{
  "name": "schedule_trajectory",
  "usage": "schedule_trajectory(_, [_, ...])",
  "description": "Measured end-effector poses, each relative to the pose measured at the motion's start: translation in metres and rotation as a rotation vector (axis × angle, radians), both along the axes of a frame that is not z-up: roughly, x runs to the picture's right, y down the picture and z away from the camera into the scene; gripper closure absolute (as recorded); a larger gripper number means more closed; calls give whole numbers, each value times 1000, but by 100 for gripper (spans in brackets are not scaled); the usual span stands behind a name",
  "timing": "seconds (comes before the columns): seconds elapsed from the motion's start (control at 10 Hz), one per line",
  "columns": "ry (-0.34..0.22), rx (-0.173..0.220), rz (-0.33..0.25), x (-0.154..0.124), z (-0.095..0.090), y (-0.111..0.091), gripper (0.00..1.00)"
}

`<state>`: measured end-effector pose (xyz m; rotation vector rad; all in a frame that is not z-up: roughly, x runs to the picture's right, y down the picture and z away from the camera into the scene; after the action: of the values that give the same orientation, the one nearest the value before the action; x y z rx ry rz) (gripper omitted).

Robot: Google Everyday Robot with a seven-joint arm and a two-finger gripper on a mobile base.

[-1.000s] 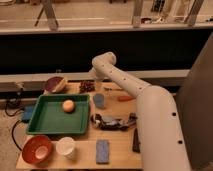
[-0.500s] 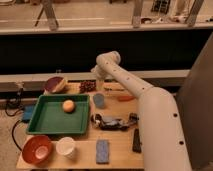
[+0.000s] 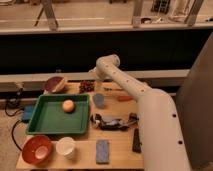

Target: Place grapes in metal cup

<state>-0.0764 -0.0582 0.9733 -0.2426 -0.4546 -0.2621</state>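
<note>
The grapes (image 3: 86, 86), a small dark purple-red bunch, lie on the wooden table near its back edge. The metal cup (image 3: 99, 100), small and grey-blue, stands upright just in front and to the right of them, beside the green tray. My white arm reaches from the right, bends at the back of the table and points down. My gripper (image 3: 93, 79) hangs just above and to the right of the grapes, behind the cup. I see nothing held in it.
A green tray (image 3: 45, 125) holds an orange round fruit (image 3: 68, 105). An orange-red bowl (image 3: 36, 149), a white cup (image 3: 66, 147) and a blue sponge (image 3: 102, 151) stand along the front. A dark red bowl (image 3: 55, 84) sits back left. A dark tool (image 3: 114, 121) lies mid-table.
My arm's bend has shifted slightly to the right, with the gripper staying near the grapes. The grapes and the cup have not moved.
</note>
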Motion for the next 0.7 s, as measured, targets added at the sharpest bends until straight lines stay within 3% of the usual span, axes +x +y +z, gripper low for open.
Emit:
schedule_trajectory(0.5, [-27,20,-81,-29,28,33,20])
schedule_trajectory(0.6, [-39,22,-100,-36,33,40,23])
schedule_trajectory(0.7, [-58,21,-131,-45,37,48,34])
